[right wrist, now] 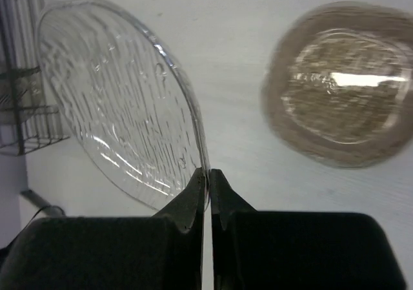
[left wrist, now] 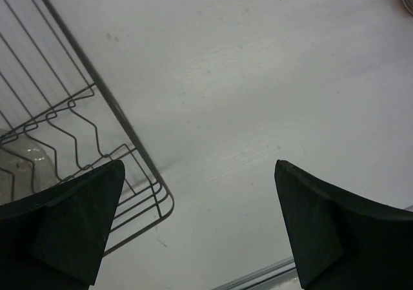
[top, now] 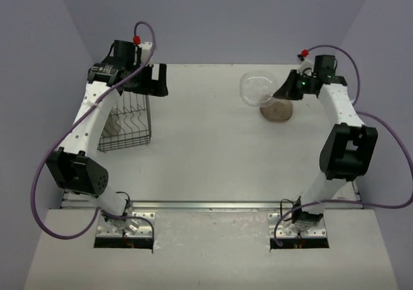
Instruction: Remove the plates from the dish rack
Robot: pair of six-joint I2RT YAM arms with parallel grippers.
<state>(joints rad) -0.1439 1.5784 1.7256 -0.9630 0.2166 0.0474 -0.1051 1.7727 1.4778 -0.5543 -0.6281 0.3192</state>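
My right gripper is shut on the rim of a see-through plate and holds it above the table at the back right. A grey-brown plate lies flat on the table just beside and below it. The black wire dish rack stands at the left. A pale plate rests inside it. My left gripper is open and empty, above the rack's right edge.
The rack's corner also shows at the far left of the right wrist view. A metal rail runs along the table's near edge. Purple cables loop off both arms.
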